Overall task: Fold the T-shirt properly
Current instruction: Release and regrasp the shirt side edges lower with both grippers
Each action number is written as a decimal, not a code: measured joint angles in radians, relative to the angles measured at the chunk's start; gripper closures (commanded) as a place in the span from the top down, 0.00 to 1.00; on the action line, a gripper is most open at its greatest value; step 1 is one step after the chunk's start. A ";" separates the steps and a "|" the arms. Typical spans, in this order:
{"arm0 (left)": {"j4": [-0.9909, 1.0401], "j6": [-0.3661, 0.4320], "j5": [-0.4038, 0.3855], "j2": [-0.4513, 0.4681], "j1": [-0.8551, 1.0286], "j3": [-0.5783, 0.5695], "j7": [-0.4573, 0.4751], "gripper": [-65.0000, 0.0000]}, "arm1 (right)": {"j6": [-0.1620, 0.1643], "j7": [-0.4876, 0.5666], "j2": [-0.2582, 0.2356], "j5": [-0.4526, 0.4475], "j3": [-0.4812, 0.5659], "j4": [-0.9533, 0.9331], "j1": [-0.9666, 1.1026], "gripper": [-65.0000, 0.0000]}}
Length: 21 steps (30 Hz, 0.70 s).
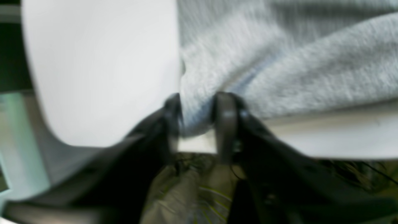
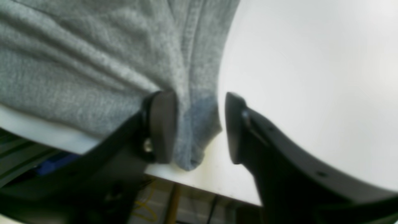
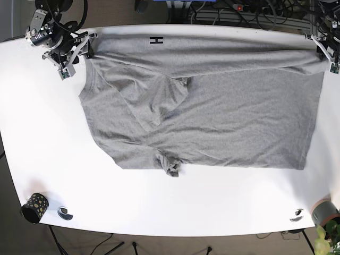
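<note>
The T-shirt covered most of the bench, leaving bare white strips along the left side and the near edge where a claw could pass. At the near left corner stood a dark speckled cup, with a small disc beside it. Another disc and a grey cup sat at the near right corner.

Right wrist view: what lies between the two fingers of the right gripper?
A corner of the grey T-shirt hangs between the fingers of the right gripper, against the left pad, with the white table behind. The jaws stand apart, a gap beside the right finger.
</note>
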<state>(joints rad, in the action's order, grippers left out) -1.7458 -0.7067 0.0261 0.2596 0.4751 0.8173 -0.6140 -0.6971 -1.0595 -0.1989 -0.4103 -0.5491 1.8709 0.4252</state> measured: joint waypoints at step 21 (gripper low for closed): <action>0.017 -0.002 0.001 0.024 -0.459 -0.145 -0.131 0.63 | 0.004 0.000 -0.050 0.013 0.002 -0.306 -0.463 0.77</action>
<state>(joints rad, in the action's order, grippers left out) -1.7290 -0.7090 0.0273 0.2836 0.0162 0.6727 -0.7448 -0.6930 -1.0595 -0.2485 -0.3977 -0.5468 1.5650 -0.0383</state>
